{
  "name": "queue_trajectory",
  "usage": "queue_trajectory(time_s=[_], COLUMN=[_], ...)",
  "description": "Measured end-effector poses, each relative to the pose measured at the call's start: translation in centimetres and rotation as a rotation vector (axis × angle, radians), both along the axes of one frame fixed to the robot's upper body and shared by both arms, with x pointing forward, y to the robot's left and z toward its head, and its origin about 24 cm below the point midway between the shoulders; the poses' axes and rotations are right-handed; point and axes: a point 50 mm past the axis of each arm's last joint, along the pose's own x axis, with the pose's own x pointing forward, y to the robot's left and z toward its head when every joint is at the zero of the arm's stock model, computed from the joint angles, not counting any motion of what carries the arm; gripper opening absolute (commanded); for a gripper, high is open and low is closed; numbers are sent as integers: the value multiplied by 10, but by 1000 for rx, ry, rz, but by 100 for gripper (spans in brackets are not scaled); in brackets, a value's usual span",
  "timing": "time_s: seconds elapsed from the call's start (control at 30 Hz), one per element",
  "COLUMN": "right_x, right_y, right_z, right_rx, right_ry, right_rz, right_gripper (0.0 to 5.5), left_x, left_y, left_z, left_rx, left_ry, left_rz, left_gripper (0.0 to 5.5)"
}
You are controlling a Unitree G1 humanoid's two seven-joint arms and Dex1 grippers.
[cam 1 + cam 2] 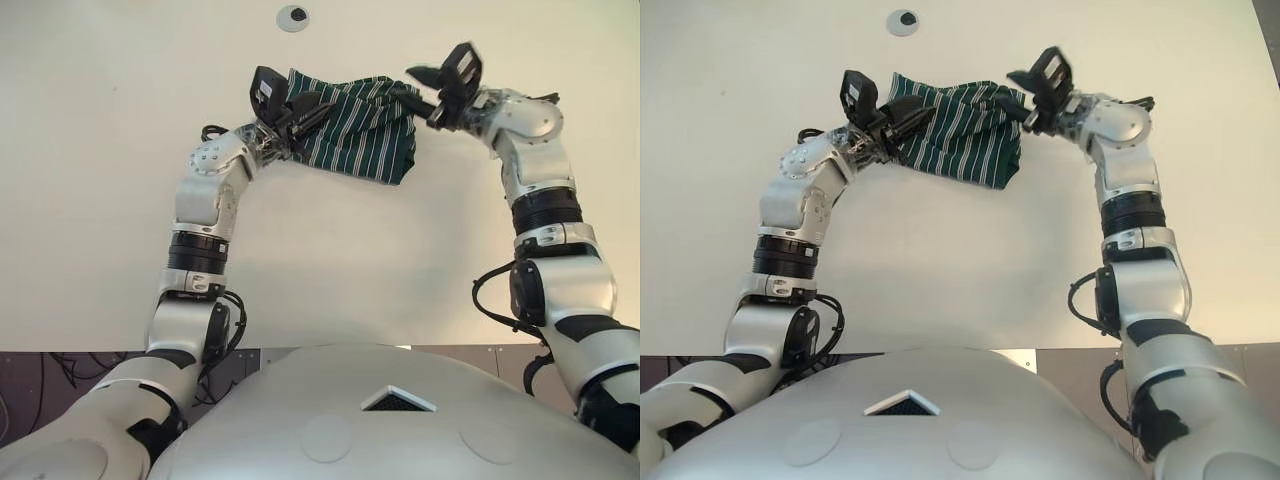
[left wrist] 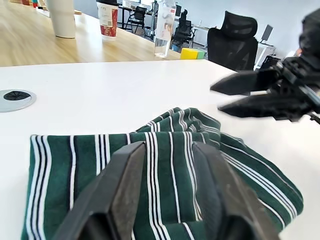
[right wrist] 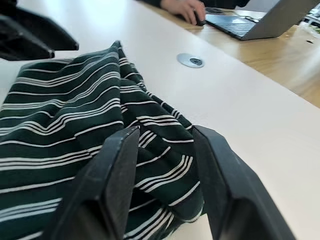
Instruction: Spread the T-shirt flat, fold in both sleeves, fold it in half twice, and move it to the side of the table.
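T-shirt (image 1: pixel 355 130) lying bundled on table (image 1: pixel 120 100), seemingly folded, so moving-aside step probably starting; left gripper (image 1: pixel 318 108) and right gripper (image 1: pixel 415 86) hovering released at opposite edges, next needing pinching both

We see the left gripper (image 2: pixel 167 155) with its two black fingers spread apart, low over a dark green T-shirt with thin white stripes (image 2: pixel 65 165). The shirt lies bunched and partly folded on the white tabletop (image 2: pixel 110 82). Near the cloth's far side hangs the right gripper (image 2: pixel 217 98), its black fingers slightly parted. A round grey cable grommet (image 2: pixel 15 99) sits in the table. Behind, on a long wooden desk (image 2: pixel 30 42), stand a white cylindrical container (image 2: pixel 62 17), a red and white paper cup (image 2: pixel 107 19) and a clear plastic bottle (image 2: pixel 165 30). A black office chair (image 2: pixel 235 40) is farther back.
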Motion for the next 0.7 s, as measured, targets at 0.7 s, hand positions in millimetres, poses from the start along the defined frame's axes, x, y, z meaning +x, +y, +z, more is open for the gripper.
queue_trajectory(time_s=[0.7], right_x=[15], right_y=[-27], right_z=[-43], right_rx=[-30], right_ry=[144], right_rz=[-612], right_gripper=[190], left_x=[9], left_y=[55], left_z=[35], left_rx=[-122], left_ry=[-281], left_rz=[513], left_gripper=[168])
